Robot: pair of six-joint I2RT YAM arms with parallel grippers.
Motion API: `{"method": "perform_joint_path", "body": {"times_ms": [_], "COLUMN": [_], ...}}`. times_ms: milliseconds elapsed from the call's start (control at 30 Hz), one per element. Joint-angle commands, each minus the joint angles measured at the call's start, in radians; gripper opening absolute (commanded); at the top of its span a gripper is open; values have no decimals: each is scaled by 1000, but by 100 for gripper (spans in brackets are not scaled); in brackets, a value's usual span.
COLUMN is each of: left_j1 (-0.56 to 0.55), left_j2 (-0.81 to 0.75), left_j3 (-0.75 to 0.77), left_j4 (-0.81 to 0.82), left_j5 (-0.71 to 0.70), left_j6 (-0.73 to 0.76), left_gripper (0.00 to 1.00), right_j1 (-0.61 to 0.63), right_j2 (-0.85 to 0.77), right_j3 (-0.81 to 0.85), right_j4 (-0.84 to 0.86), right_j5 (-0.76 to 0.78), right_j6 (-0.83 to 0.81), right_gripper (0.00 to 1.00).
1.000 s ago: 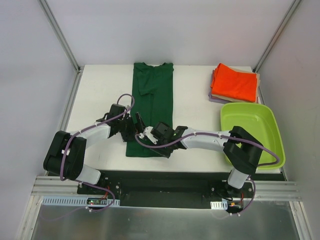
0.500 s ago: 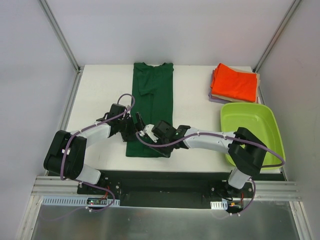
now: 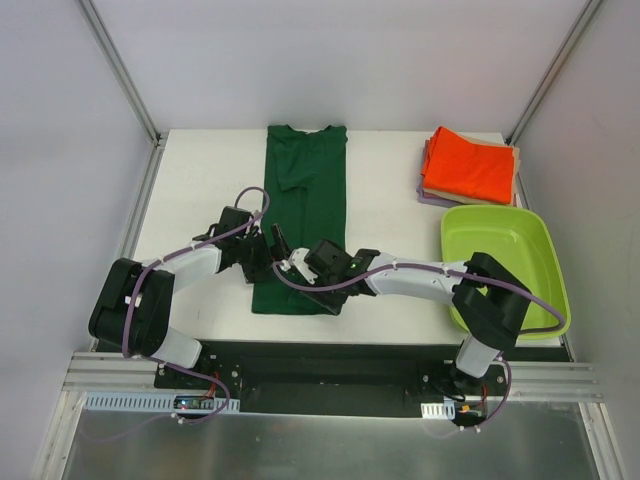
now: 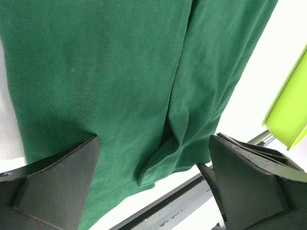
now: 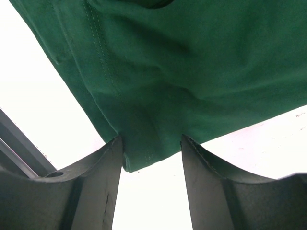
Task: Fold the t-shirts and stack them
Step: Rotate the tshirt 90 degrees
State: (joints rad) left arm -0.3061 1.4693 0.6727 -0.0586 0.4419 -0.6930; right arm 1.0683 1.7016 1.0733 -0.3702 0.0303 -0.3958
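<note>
The dark green t-shirt (image 3: 305,195) lies on the white table as a long narrow strip, collar at the far end and hem near me. Both grippers sit low over its near end. My left gripper (image 3: 270,248) is open, its fingers wide apart over the hem and a small fold of cloth (image 4: 158,163). My right gripper (image 3: 299,274) is half open and straddles the hem corner (image 5: 144,153); one finger (image 5: 103,182) touches the cloth. The orange shirt (image 3: 470,165) lies folded on top of the beige (image 3: 516,158) and lavender (image 3: 428,196) ones at the far right.
A lime-green plastic bin (image 3: 505,265) stands at the right near edge, just in front of the stack; its rim shows in the left wrist view (image 4: 292,110). The table's near edge and metal rail (image 4: 177,206) run just below the hem.
Almost nothing. My right gripper has closed slightly. The left gripper and the shirt have stayed put.
</note>
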Motion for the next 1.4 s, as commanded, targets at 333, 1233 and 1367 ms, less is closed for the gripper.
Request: {"method": "perform_joint_path", "body": {"times_ms": [333,1233,1367], "left_j1": [9,7,7], "left_j2": [49,-281,-450], "left_j3": [-22,-61,-73], "left_j4": [-66,-115,-203], "left_j5": [-75,6,-61], "left_j6": [55,23,15], "left_gripper": [99,99,99], "right_j1": [1,41,41], "right_j2": [-34,-423,-629], "right_j3": [-62,-167,-228], "right_j4": [62,-3,53], "right_j5": [14,117,120], "right_j6": [40,225,305], "right_gripper": [11,43,99]}}
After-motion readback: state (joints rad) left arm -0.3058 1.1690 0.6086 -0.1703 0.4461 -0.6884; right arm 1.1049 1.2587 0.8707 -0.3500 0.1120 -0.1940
